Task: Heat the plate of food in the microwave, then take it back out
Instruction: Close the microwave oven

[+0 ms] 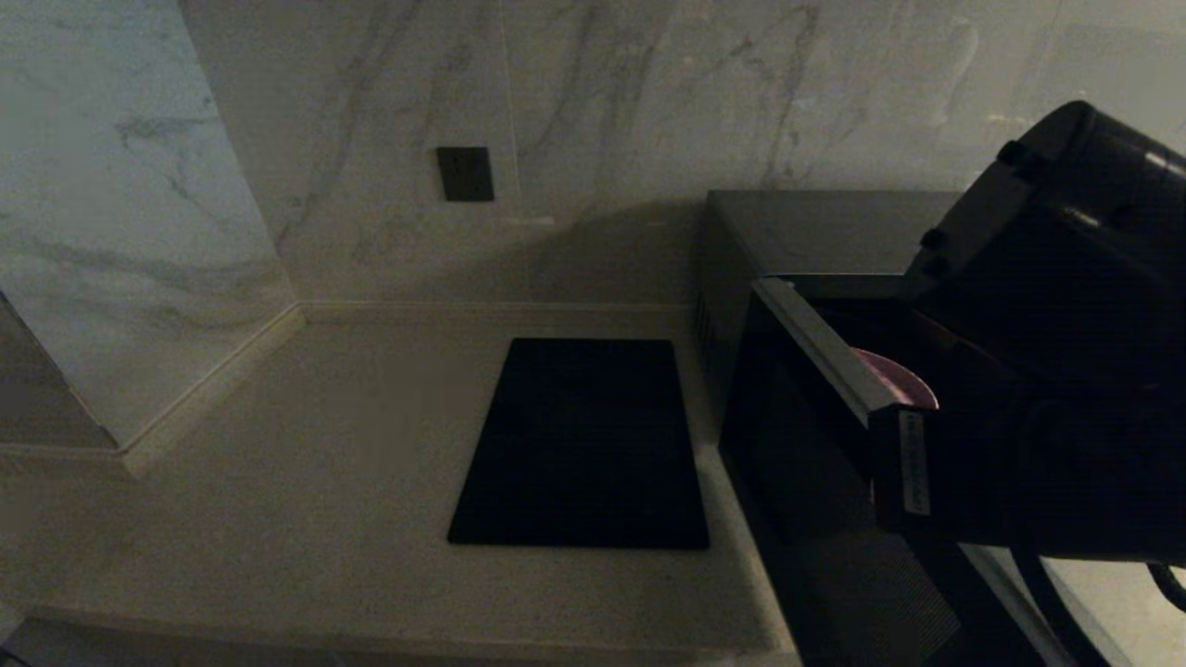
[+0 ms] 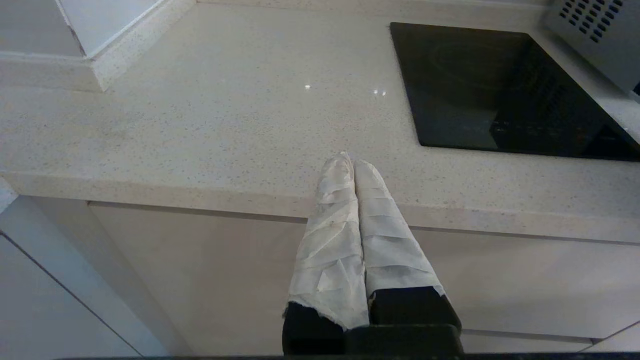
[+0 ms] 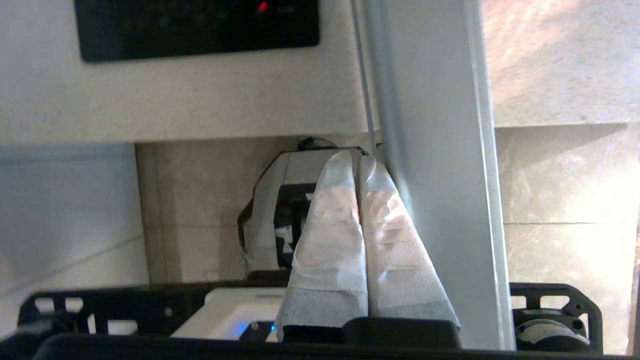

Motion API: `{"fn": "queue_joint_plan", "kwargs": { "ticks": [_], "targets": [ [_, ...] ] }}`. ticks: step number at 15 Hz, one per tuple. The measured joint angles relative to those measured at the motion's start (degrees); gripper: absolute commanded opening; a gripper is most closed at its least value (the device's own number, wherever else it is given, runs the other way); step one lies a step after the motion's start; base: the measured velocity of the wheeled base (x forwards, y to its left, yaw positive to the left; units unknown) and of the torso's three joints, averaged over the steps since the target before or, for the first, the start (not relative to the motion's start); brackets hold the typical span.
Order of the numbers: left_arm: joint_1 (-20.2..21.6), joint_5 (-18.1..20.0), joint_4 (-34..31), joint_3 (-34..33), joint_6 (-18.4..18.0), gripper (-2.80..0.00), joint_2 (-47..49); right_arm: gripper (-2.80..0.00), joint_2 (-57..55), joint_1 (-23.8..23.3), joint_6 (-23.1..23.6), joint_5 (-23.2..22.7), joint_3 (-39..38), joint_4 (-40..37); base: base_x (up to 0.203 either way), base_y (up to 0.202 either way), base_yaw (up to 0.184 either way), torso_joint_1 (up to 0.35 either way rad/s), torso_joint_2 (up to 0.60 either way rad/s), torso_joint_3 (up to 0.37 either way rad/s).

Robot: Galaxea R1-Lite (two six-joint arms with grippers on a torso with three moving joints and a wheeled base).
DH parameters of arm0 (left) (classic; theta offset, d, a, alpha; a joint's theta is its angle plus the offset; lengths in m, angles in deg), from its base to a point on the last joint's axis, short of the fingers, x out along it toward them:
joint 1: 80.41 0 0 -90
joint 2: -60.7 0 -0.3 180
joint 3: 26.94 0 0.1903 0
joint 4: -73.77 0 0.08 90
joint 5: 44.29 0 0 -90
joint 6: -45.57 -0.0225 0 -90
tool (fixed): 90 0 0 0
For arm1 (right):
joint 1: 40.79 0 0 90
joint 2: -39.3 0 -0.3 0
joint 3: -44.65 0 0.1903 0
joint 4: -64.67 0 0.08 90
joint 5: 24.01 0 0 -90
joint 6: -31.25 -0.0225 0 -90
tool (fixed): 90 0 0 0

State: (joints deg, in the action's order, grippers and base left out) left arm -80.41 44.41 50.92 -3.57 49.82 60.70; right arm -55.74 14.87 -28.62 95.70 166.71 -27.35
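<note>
Head view gives you the plate of food [image 1: 897, 382] inside the open microwave [image 1: 815, 435]; only your right wrist view shows the right end effector [image 3: 359, 159] clenched empty against the door edge [image 3: 430, 165].

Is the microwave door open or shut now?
Open. In the head view the door swings out from the microwave, and the plate shows inside behind its edge. The shut right gripper is beside the door.
</note>
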Motion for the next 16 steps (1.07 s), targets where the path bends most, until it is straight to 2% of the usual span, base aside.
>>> {"fn": "queue_joint_plan", "kwargs": {
  "ticks": [7, 16],
  "targets": [
    [0.00, 0.00, 0.00, 0.00, 0.01, -2.80, 0.00, -2.80, 1.70, -6.15, 0.07, 0.23, -1.02, -0.03, 0.000, 0.000, 0.000, 0.000, 0.00, 0.000],
    [0.00, 0.01, 0.01, 0.00, 0.05, -2.80, 0.00, -2.80, 2.67, -16.91, 0.28, 0.08, -2.86, -0.01, 0.000, 0.000, 0.000, 0.000, 0.00, 0.000]
  ]
}}
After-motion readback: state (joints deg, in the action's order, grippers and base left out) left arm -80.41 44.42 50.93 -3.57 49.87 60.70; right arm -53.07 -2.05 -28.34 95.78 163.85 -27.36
